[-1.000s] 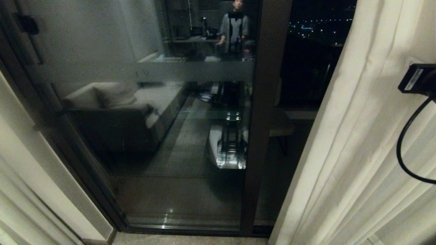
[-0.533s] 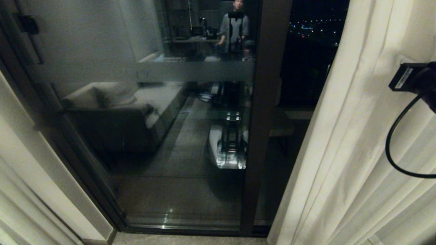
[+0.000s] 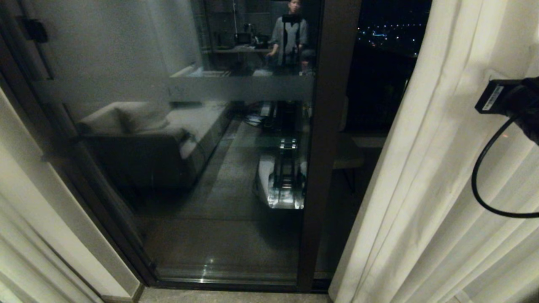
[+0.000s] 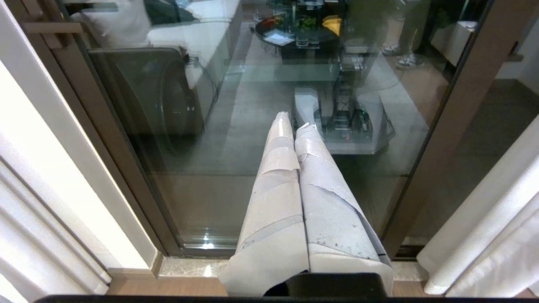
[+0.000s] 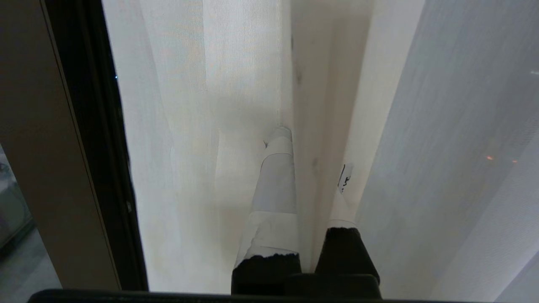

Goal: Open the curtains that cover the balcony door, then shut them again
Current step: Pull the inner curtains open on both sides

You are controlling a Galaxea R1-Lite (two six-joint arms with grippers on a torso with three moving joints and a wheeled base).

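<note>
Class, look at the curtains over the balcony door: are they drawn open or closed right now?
Open. The curtains hang bunched at the sides, leaving the balcony door glass uncovered. The right gripper is shut on a fold of the right-hand one.

Residential living room at night: the balcony door [image 3: 236, 139] glass reflects a sofa [image 3: 143, 139]; floor-length curtains [image 3: 425, 202] hang beside it; city lights [image 3: 387, 35] outside.

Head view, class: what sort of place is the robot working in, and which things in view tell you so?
Most likely a high-rise flat's living room at night. A glass balcony door with a dark frame reflects a sofa, cream floor-length curtains hang beside it, and city lights show outside.
</note>
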